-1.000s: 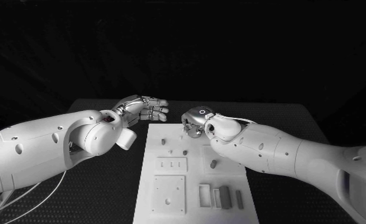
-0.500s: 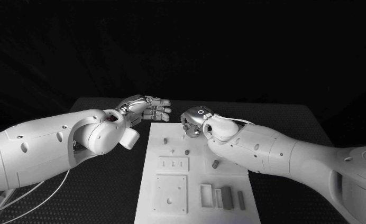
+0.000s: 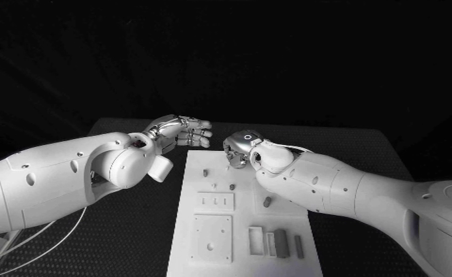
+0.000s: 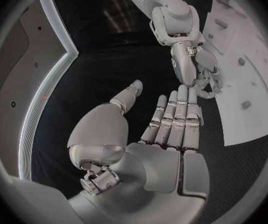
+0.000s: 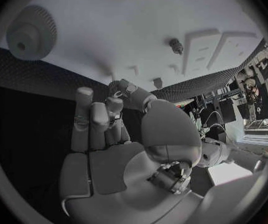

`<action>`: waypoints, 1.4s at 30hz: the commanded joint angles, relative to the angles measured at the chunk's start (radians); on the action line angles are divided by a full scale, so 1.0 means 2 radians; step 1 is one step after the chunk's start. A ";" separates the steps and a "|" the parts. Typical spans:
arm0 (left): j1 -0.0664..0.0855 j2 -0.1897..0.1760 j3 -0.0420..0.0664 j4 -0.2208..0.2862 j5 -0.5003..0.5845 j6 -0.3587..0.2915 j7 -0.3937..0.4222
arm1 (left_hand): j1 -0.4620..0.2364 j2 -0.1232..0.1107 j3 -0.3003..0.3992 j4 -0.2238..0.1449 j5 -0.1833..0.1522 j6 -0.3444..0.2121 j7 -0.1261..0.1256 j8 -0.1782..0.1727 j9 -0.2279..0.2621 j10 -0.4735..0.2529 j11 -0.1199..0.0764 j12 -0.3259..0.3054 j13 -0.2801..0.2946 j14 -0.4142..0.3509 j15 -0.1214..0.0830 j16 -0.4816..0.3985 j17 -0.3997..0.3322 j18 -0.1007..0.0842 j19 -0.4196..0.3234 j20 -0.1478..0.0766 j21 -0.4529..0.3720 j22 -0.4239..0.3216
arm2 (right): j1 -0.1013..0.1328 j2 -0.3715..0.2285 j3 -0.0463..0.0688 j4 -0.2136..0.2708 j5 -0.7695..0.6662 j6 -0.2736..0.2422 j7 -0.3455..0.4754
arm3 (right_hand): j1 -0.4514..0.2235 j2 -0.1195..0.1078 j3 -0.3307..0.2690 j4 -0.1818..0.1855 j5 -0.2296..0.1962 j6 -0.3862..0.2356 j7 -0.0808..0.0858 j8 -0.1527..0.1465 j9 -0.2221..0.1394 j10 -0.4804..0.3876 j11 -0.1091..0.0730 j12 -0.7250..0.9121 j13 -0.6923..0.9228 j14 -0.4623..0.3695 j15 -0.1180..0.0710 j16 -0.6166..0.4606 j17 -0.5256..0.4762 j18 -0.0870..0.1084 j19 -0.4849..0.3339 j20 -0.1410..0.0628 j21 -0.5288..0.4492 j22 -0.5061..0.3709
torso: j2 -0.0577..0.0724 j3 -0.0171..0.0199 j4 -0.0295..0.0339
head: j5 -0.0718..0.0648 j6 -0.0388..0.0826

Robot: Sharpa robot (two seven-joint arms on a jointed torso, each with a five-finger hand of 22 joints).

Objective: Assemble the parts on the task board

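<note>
Black table [image 3: 123,225], white board [image 3: 240,225] lying at its middle. We list: left hand [image 3: 179,132] off the board's far left corner, fingers straight and apart, holding nothing; right hand [image 3: 239,149] at the far edge, fingertips bunched (contents: we cannot tell); small parts [image 3: 266,202] on the board.

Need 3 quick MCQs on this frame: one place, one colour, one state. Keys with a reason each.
1. Where is the left hand relative to the task board?
A) over its near edge
B) beyond its far left corner, over the table
C) over its middle

2. What colour is the task board?
A) black
B) white
C) striped

3. What is the left hand's state?
A) gripping a part
B) clenched into a fist
C) fingers apart, holding nothing

Key: 1 B, the head view puts it past that corner; 2 B, it is pale against the black table; 3 C, the left wrist view shows straight fingers and a bare palm.
</note>
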 commanded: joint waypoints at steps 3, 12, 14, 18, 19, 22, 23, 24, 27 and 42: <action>0.002 0.002 0.001 0.001 0.000 0.006 0.002 | -0.003 -0.001 -0.003 0.001 -0.002 -0.004 0.031 -0.003 -0.001 -0.001 0.001 -0.004 -0.001 0.003 0.000 -0.003 0.001 -0.002 0.001 -0.003 -0.002 -0.001 | 0.000 0.003 0.000 -0.005 -0.002 0.011 0.000 | -0.002 -0.003 0.001 0.001 0.001 0.073 0.005 -0.002 0.001 -0.009 -0.005 0.000 -0.001 0.000 -0.004 0.002 -0.001 0.013 0.001 -0.002 0.003 0.009 | 0.000 0.0000 -0.0006 | 0.000 -0.001; 0.002 0.002 0.001 0.001 0.000 0.006 0.002 | -0.003 -0.001 -0.003 0.001 -0.002 -0.004 0.031 -0.003 -0.001 -0.001 0.001 -0.004 -0.001 0.003 0.000 -0.003 0.001 -0.002 0.001 -0.003 -0.002 -0.001 | -0.001 0.004 0.000 -0.008 0.002 0.018 0.001 | -0.003 -0.003 0.001 0.001 0.001 0.072 0.005 -0.003 0.001 -0.009 -0.005 0.000 -0.001 0.000 -0.004 0.002 -0.001 0.013 0.001 -0.002 0.002 0.009 | 0.000 0.0000 -0.0003 | -0.001 -0.003; 0.002 0.002 0.001 0.001 0.000 0.006 0.002 | -0.003 -0.001 -0.003 0.001 -0.002 -0.004 0.031 -0.003 -0.001 -0.001 0.001 -0.004 -0.001 0.003 0.000 -0.003 0.001 -0.002 0.001 -0.003 -0.002 -0.001 | -0.001 0.004 0.000 -0.007 0.002 0.018 0.002 | -0.003 -0.003 0.001 0.001 0.001 0.072 0.005 -0.003 0.001 -0.009 -0.004 0.000 -0.001 0.000 -0.004 0.002 -0.001 0.013 0.001 -0.002 0.002 0.009 | 0.000 0.0001 -0.0007 | -0.001 -0.003; 0.002 0.001 0.001 0.002 0.000 0.006 0.001 | -0.003 -0.001 -0.003 0.001 -0.002 -0.004 0.031 -0.003 -0.001 -0.001 0.001 -0.004 -0.001 0.003 0.000 -0.003 0.001 -0.002 0.001 -0.003 -0.002 -0.001 | -0.002 0.003 0.000 -0.007 0.003 0.020 0.002 | -0.003 -0.003 0.001 0.002 0.001 0.072 0.005 -0.003 0.001 -0.009 -0.004 0.000 -0.001 0.000 -0.004 0.002 -0.001 0.013 0.001 -0.002 0.002 0.009 | -0.001 -0.0001 -0.0014 | -0.001 -0.004; 0.002 0.001 0.001 0.002 0.000 0.006 0.001 | -0.003 -0.001 -0.003 0.001 -0.002 -0.004 0.031 -0.003 -0.001 -0.001 0.001 -0.004 -0.001 0.003 0.000 -0.003 0.001 -0.002 0.001 -0.003 -0.002 -0.001 | -0.002 0.003 0.000 -0.007 0.003 0.020 0.002 | -0.003 -0.003 0.001 0.002 0.001 0.072 0.005 -0.003 0.001 -0.009 -0.004 0.000 -0.001 0.000 -0.004 0.002 -0.001 0.013 0.001 -0.002 0.002 0.009 | -0.001 0.0000 -0.0017 | 0.000 -0.004; 0.002 0.001 0.001 0.002 0.000 0.006 0.001 | -0.003 -0.001 -0.003 0.001 -0.002 -0.004 0.031 -0.003 -0.001 -0.001 0.001 -0.004 -0.001 0.003 0.000 -0.003 0.001 -0.002 0.001 -0.003 -0.002 -0.001 | -0.002 0.003 0.000 -0.006 0.003 0.020 0.003 | -0.003 -0.003 0.001 0.002 0.001 0.072 0.005 -0.003 0.001 -0.009 -0.004 0.000 -0.001 0.000 -0.004 0.002 -0.001 0.013 0.000 -0.002 0.002 0.009 | -0.001 0.0002 -0.0019 | -0.001 -0.005; 0.003 0.001 0.001 0.002 0.000 0.006 0.001 | -0.003 -0.001 -0.003 0.001 -0.002 -0.004 0.031 -0.003 -0.001 -0.001 0.001 -0.004 -0.001 0.003 0.000 -0.003 0.001 -0.002 0.001 -0.003 -0.002 -0.001 | -0.002 0.003 0.000 -0.005 0.003 0.020 0.003 | -0.004 -0.003 0.001 0.002 0.001 0.072 0.005 -0.003 0.001 -0.009 -0.004 0.000 -0.001 0.000 -0.004 0.002 -0.001 0.013 0.000 -0.002 0.002 0.009 | -0.001 0.0002 -0.0017 | -0.001 -0.004; 0.003 0.001 0.001 0.002 0.000 0.006 0.001 | -0.003 -0.001 -0.003 0.001 -0.002 -0.004 0.031 -0.003 -0.001 -0.001 0.001 -0.004 -0.001 0.003 0.000 -0.003 0.001 -0.002 0.001 -0.003 -0.002 -0.001 | -0.002 0.002 0.000 -0.005 0.003 0.020 0.003 | -0.004 -0.003 0.001 0.002 0.001 0.072 0.005 -0.003 0.001 -0.009 -0.004 0.000 -0.001 0.000 -0.004 0.002 -0.001 0.013 0.000 -0.002 0.002 0.009 | -0.001 0.0002 -0.0017 | -0.001 -0.004; 0.003 0.001 0.001 0.003 0.000 0.005 0.001 | -0.003 -0.001 -0.003 0.001 -0.002 -0.004 0.031 -0.003 -0.001 -0.001 0.001 -0.004 -0.001 0.003 0.000 -0.003 0.001 -0.002 0.001 -0.003 -0.002 -0.001 | -0.002 0.002 0.000 -0.004 0.004 0.019 0.003 | -0.004 -0.003 0.000 0.002 0.001 0.072 0.005 -0.003 0.001 -0.009 -0.004 0.000 -0.002 0.000 -0.004 0.002 -0.001 0.013 0.000 -0.002 0.002 0.009 | -0.001 0.0001 -0.0012 | -0.001 -0.004; 0.003 0.000 0.001 0.004 0.000 0.006 -0.001 | -0.004 -0.002 -0.003 0.001 -0.002 -0.005 0.032 -0.003 -0.001 -0.002 0.002 -0.005 -0.001 0.003 0.000 -0.004 0.002 -0.003 0.001 -0.004 -0.003 -0.001 | -0.003 0.004 0.000 -0.004 0.005 0.018 0.002 | -0.005 -0.003 0.000 0.003 0.001 0.072 0.005 -0.004 0.001 -0.009 -0.004 0.000 -0.002 0.000 -0.004 0.002 -0.001 0.013 0.000 -0.002 0.002 0.009 | -0.001 -0.0002 -0.0011 | -0.001 -0.003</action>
